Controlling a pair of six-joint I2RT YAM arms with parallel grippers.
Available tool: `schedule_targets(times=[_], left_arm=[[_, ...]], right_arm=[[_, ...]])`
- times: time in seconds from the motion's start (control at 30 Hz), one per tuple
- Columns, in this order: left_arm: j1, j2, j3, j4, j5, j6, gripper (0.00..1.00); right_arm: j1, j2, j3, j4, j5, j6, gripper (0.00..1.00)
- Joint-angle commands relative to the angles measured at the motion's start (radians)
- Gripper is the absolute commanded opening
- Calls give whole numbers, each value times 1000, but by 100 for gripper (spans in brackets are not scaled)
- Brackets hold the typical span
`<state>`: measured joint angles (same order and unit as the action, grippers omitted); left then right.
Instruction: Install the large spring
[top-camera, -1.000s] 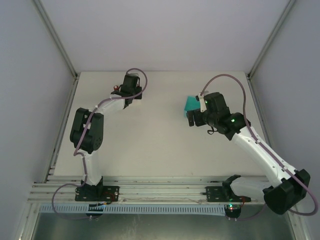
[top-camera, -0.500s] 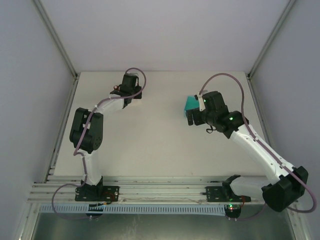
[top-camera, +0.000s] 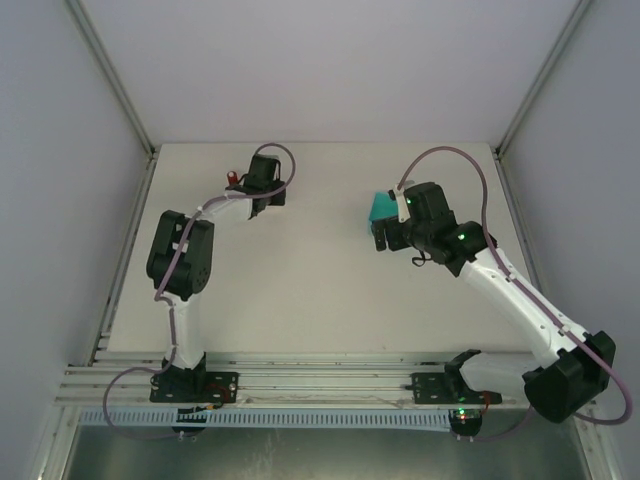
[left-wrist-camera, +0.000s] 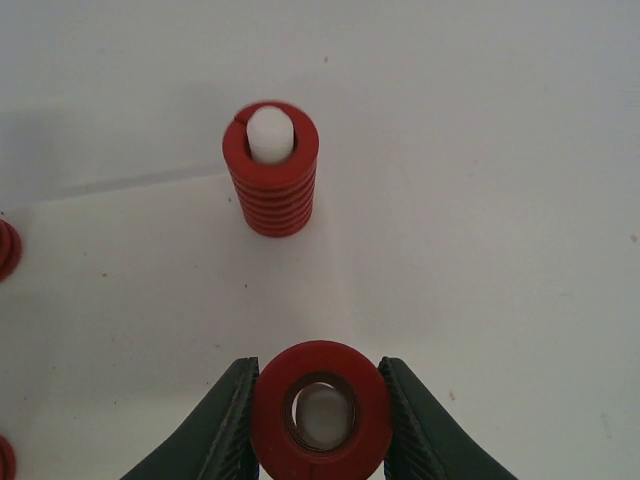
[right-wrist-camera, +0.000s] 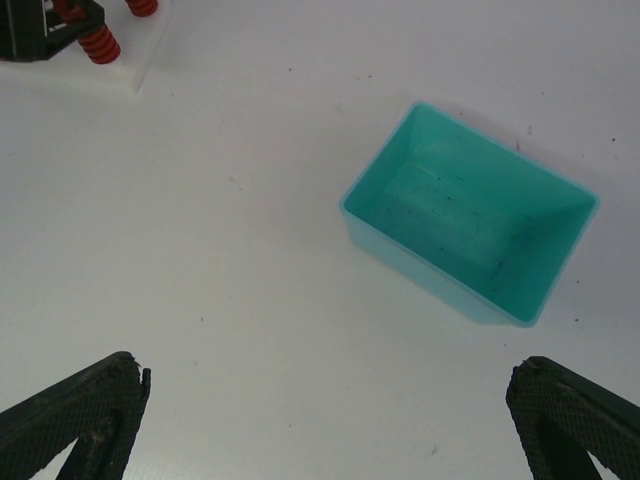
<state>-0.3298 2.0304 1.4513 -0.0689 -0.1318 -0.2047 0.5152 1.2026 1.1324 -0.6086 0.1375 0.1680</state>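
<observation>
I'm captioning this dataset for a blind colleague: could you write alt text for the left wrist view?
The left gripper clamps a large red spring between its jaws, seen end-on at the bottom of the view. Beyond it, a second red spring stands upright around a white peg.

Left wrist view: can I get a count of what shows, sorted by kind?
Red coil springs, whole: 2, the upright spring and the held spring in the left gripper
Red pieces cut by the left edge: 2
White round-topped pegs: 2
Total: 6
</observation>
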Motion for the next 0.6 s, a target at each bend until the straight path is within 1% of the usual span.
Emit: schedule_targets(times=[0.0, 0.17, 0.33, 0.47, 0.53, 0.57], left_arm=[[4, 12, 41, -12, -21, 7, 23], [3, 11, 52, -30, -20, 7, 44], [2, -25, 41, -49, -9, -13, 58], [2, -90, -1, -32, 23, -61, 68], [1, -135, -52, -1, 44, -86, 74], [2, -164, -78, 18, 62, -94, 90]], right_arm=[[-4, 2, 33, -6, 8, -7, 99], [-4, 2, 33, -1, 10, -5, 99], [-12, -4, 17, 43, 53, -3, 99], [-41, -8, -26, 125, 172, 6, 99], [-62, -2, -54, 170, 254, -7, 99], [-82, 4, -69, 200, 263, -19, 99]])
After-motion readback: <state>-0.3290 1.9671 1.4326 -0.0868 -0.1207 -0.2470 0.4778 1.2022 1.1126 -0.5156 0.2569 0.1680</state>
